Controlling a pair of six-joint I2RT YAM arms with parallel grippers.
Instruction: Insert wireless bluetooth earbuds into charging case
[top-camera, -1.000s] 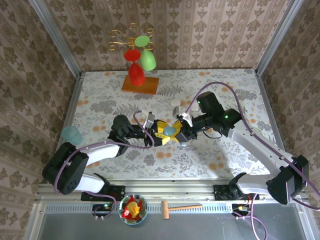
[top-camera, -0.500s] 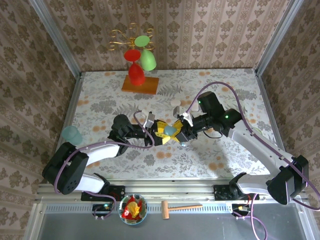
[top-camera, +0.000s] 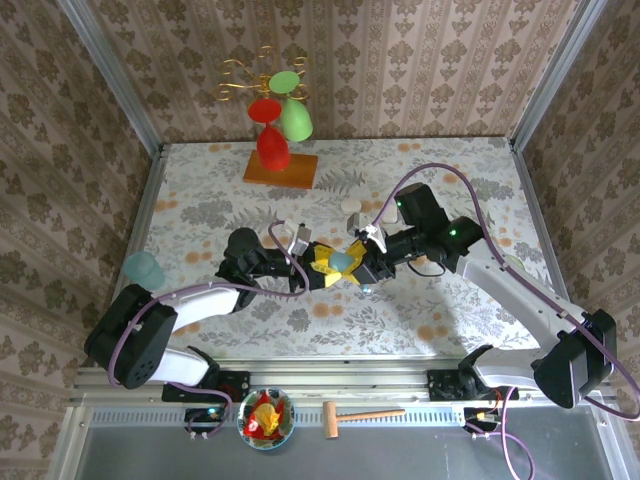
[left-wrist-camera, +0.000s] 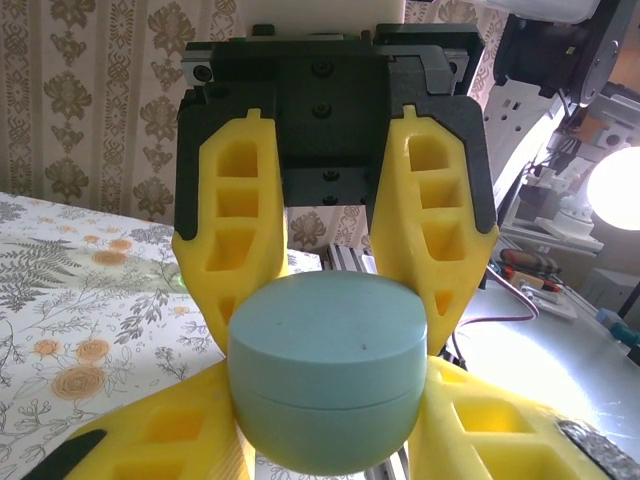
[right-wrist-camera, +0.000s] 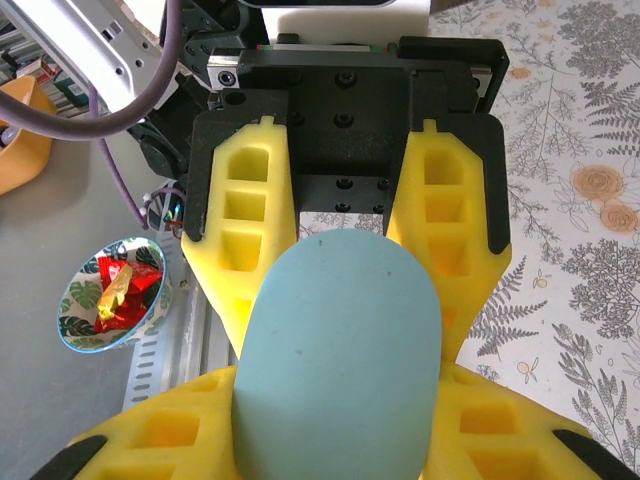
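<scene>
Flowered tabletop (top-camera: 200, 215) lies beneath the left gripper (top-camera: 326, 266) and right gripper (top-camera: 354, 266), which meet head-on, both clenched on one pale blue charging case (top-camera: 342, 261), probably so one steadies its base while the other opens the lid; earbuds too small to find.

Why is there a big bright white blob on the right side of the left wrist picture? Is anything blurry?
Left wrist view: a bright lamp glares white, washing out that edge; the light blue case is sharp. Right wrist view: even light, no glare. Top view: the right arm casts a soft shadow on the tablecloth.
</scene>
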